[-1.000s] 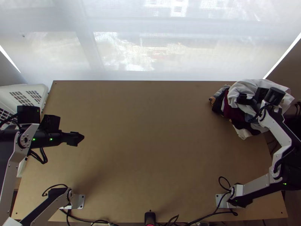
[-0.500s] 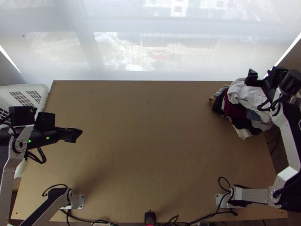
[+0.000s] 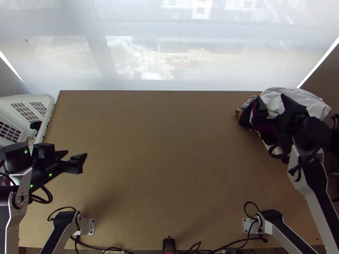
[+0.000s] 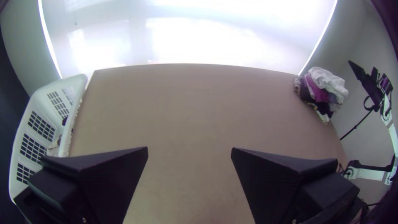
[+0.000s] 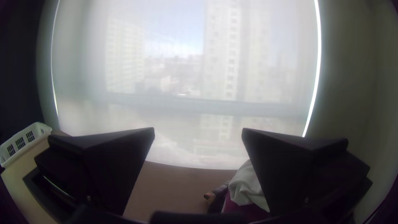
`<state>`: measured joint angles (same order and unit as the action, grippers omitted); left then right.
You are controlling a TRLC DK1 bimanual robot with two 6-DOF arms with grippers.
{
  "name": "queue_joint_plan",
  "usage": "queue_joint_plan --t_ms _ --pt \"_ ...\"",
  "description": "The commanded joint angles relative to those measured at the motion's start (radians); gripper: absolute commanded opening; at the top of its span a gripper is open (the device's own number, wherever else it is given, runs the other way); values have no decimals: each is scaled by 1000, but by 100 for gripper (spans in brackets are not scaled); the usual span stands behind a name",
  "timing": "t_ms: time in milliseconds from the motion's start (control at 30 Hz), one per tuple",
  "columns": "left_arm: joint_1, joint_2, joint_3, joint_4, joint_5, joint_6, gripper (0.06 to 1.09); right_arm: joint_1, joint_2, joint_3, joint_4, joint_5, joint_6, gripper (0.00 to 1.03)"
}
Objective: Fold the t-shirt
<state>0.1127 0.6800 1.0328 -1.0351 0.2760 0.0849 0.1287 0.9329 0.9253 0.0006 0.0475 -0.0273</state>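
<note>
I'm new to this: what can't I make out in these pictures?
- Top view: part of the clothes pile, behind the right gripper.
- Top view: part of the laundry basket, cut off by the left edge.
- Left wrist view: the pile's lower layers, under other clothes; I can't tell which piece is a t-shirt.
- Right wrist view: detail of the buildings, blurred by the blind.

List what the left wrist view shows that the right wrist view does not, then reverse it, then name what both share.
Left wrist view: the left gripper, its two wide flat black fingers apart, and the right arm's silver-grey links.

Right wrist view: tall, many-windowed buildings and blue sky through the blind.

Both: the right gripper, black with wide flat fingers; the bunched white, maroon and black clothes pile; the white plastic slotted basket; the light wooden table; the translucent white window blind.
</note>
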Motion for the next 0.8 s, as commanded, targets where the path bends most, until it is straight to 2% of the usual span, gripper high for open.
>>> queue_joint_plan --t_ms 0,133,233,300,533,767 --pt "10 -300 -235 152 -149 41 104 261 -387 -437 187 236 -77 98" --pt "41 -427 -338 182 -152 -4 104 325 -608 -643 188 262 -105 98" --pt "41 -491 -375 172 -150 -10 104 328 -803 -763 162 284 -72 98" --pt "42 -517 -392 172 -150 1 104 335 -944 -826 81 299 -45 98" --pt "177 -586 -481 356 -155 56 104 319 -938 -824 -156 324 135 98" --pt "225 -686 -602 527 -156 46 104 249 -938 -829 -209 324 237 98"
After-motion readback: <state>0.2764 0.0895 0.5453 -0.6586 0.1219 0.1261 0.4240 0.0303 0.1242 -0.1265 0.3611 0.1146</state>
